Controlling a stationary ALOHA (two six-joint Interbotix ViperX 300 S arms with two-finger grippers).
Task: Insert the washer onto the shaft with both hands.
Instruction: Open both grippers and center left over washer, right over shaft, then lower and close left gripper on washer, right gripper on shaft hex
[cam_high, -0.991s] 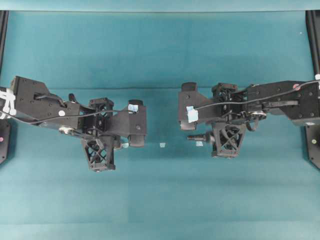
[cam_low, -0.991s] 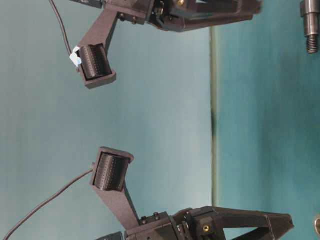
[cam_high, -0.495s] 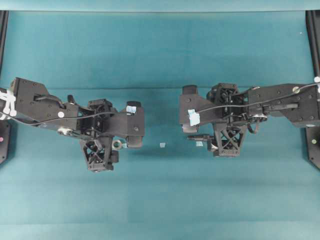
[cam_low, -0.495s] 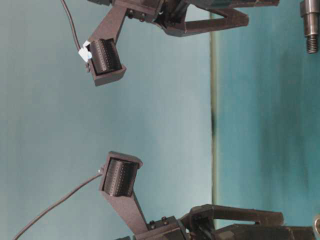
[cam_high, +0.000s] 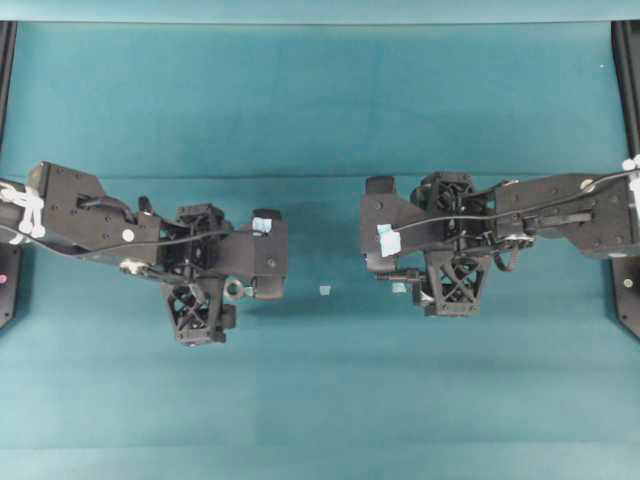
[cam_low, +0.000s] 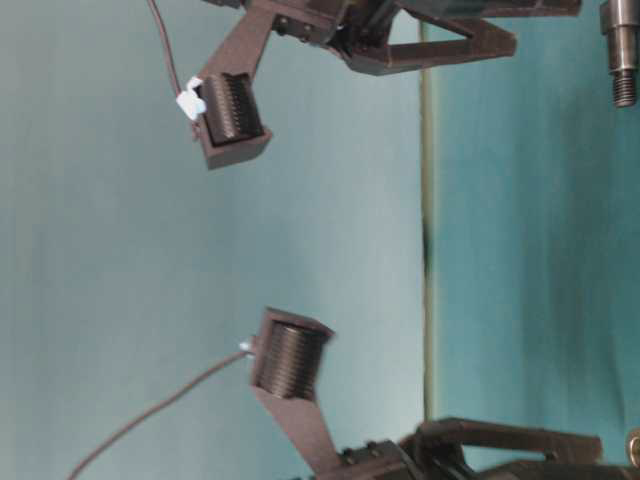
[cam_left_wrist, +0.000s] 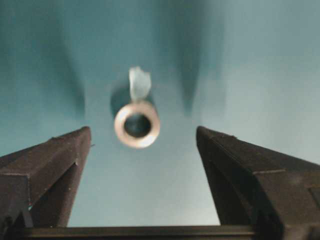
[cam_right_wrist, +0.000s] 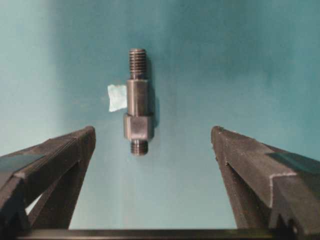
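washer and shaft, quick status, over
Left gripper open over the washer. Right gripper open over the shaft. Both parts flat on the mat, ungripped. Nothing in the way.

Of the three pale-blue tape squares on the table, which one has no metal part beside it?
The middle tape square, alone between the grippers. The left tape square touches the washer; the right tape square lies against the shaft.

A robotics lab bench is indicated: a table (cam_high: 320, 400) covered in plain teal cloth, black frame rails (cam_high: 627, 60) mounted at its edges, and small pale-blue tape marks (cam_high: 324, 290) stuck on as position references.
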